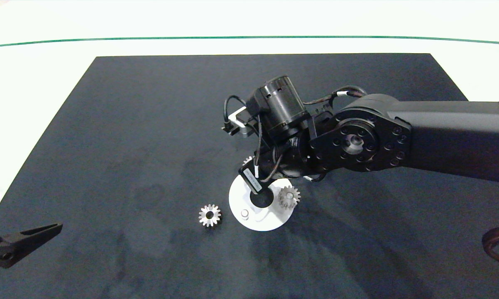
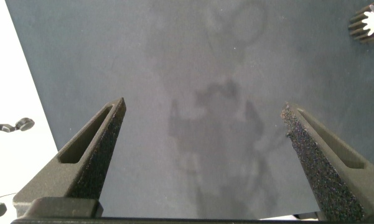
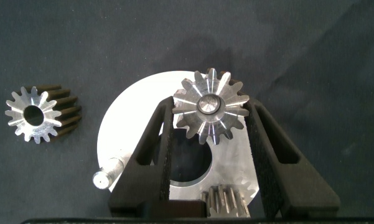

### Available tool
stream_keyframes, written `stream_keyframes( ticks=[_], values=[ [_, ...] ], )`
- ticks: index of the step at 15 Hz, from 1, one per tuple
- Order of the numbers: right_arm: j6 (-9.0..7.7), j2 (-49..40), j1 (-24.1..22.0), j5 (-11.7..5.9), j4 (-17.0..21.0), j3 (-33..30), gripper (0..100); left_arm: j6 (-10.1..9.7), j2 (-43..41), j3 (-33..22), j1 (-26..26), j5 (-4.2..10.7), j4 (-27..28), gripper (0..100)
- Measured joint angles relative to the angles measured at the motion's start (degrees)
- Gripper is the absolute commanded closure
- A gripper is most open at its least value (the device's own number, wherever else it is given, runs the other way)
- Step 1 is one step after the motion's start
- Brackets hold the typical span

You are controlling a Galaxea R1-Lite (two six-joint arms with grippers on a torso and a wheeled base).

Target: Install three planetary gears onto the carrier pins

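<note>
A white carrier disc [image 1: 270, 222] lies mid-mat with its carrier pins. One planetary gear [image 1: 289, 197] sits on the right-hand pin. The near-left pin [image 1: 244, 213] is bare. My right gripper [image 3: 210, 102] is shut on a second gear [image 3: 210, 107] at the far pin, whose top shows in the gear's centre hole. In the head view only that gear's edge [image 1: 248, 160] peeks past the right wrist. A third gear [image 1: 210, 215] lies loose on the mat left of the disc. My left gripper [image 1: 25, 241] hangs open and empty at the mat's near-left corner.
The black mat [image 1: 150, 124] covers most of the white table. The right arm [image 1: 399, 137] reaches in across the mat's right half. A dark brown curved object [image 1: 498, 247] lies at the right edge. A green line [image 1: 249, 37] runs along the far side.
</note>
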Motion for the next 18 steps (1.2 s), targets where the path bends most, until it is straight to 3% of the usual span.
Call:
stream_keyframes(
  ticks=[9, 13, 15, 16, 18],
  values=[
    [0.02, -1.0, 0.1, -0.27, 0.0, 0.6, 0, -0.05, 0.0, -0.1, 0.0, -0.11, 0.0, 0],
    [0.18, -8.4, -0.1, -3.58, 0.0, 5.0, 0, -0.24, -1.1, 0.1, -0.2, -0.2, 0.0, 0],
    [0.4, -13.5, -0.4, -6.34, -0.1, 9.4, 0, -0.66, -2.7, 1.2, -3.1, -0.37, 0.1, 0],
    [1.24, -15.9, -0.7, -8.11, -0.1, 11.7, 0, -1.01, -3.3, 1.5, -4.8, -0.22, -0.5, 0],
    [6.53, -20.6, -1.3, -11.02, -0.2, 16.2, 0, -0.85, -3.9, 1.3, -6.5, -0.12, -2.5, 0]
  ],
)
